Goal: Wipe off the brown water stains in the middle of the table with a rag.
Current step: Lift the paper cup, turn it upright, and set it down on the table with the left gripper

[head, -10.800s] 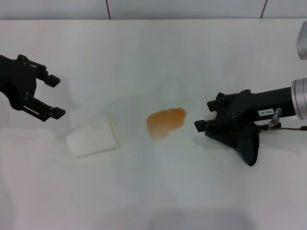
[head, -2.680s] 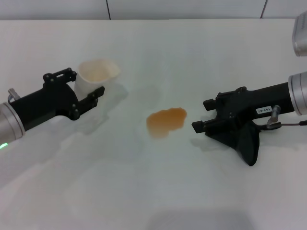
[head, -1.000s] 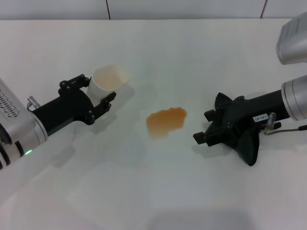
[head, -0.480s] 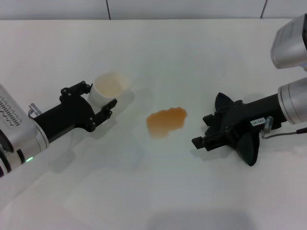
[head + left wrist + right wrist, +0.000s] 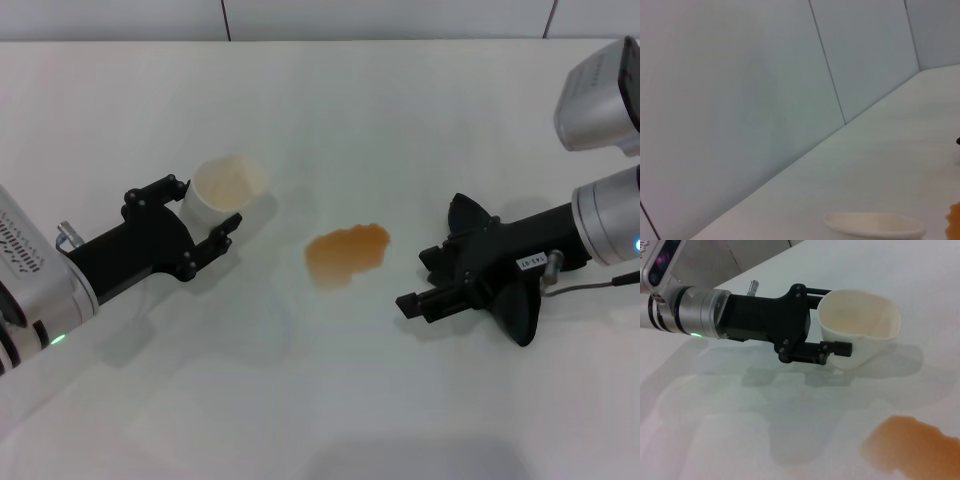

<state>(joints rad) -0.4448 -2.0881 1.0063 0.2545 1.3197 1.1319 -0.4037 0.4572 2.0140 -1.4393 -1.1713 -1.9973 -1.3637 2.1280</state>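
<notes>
The brown water stains [image 5: 347, 253] form one orange-brown blotch in the middle of the white table [image 5: 330, 110]; they also show in the right wrist view [image 5: 912, 442] and at the left wrist view's edge [image 5: 955, 220]. My right gripper [image 5: 414, 279] lies just right of the blotch, low over the table. It is open above the black rag [image 5: 517, 305], bunched under and behind it with pointed folds. To the blotch's left, my left gripper [image 5: 203, 207] is shut on an upright white cup [image 5: 228, 185], a finger on each side [image 5: 837, 320].
The white cup [image 5: 860, 327] has a tan inside, and its rim [image 5: 872, 225] shows in the left wrist view. A grey panelled wall [image 5: 740, 100] runs along the table's far edge. My right arm's silver housing [image 5: 600, 95] is at the far right.
The cup, lying on its side 10.8 s ago, now stands upright in my left gripper, closer to the stain. In the last second my right gripper has turned and shifted slightly nearer.
</notes>
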